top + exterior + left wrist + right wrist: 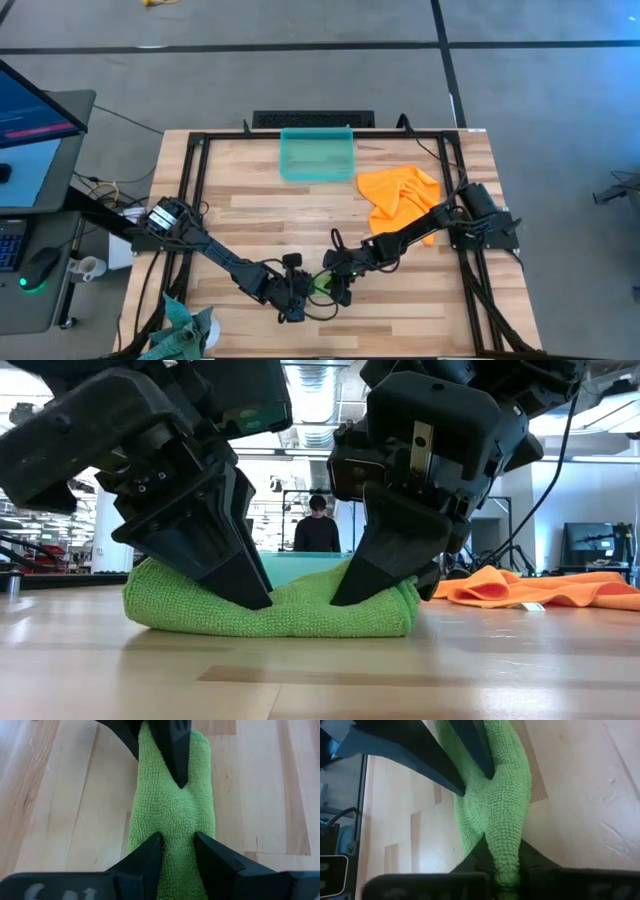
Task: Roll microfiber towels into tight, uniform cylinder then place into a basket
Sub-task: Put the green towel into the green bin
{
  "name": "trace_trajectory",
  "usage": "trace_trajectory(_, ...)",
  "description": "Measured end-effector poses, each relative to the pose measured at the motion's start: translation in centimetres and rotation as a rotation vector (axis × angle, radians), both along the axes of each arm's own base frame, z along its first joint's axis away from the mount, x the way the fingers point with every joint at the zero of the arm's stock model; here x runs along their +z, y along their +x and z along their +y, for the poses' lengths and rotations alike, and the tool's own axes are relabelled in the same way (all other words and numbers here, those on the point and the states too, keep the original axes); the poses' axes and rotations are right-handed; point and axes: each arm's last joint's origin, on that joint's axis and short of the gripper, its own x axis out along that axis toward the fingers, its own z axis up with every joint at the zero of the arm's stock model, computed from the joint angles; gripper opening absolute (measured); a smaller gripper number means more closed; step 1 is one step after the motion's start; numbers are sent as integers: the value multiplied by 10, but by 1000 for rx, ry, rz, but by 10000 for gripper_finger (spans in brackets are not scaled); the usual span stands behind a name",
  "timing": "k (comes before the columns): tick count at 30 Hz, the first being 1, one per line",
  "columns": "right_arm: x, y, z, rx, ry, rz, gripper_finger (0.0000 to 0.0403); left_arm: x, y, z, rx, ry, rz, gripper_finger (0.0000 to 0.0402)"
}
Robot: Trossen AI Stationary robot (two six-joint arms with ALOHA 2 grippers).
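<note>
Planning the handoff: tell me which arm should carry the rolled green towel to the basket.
Probably right. Only the right hand pinches the green towel, and it sits slightly nearer the basket than the left hand.

Bare counter lies open between the two hands and the basket; the orange towel lies to the right of that route.
</note>
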Motion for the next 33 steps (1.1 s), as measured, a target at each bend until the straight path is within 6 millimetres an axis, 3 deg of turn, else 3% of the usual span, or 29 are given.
trace_trajectory(7, 0, 0, 0, -3, 5, 5, 37, 36, -15, -5, 22, -12, -45, 114)
trace_trajectory(16, -1, -1, 1, -9, 9, 5, 41, 113, -76, 0, 151, 68, -195, 114)
trace_trajectory(20, -1, 0, 1, -24, -7, -3, 46, 112, -86, 7, 235, 71, -255, 114)
trace_trajectory(27, 0, 0, 0, -25, -6, -7, 47, 101, -76, 8, 210, -113, -125, 117)
trace_trajectory(33, 0, 0, 0, -26, -6, -8, 47, 97, -77, 11, 237, -147, -61, 154)
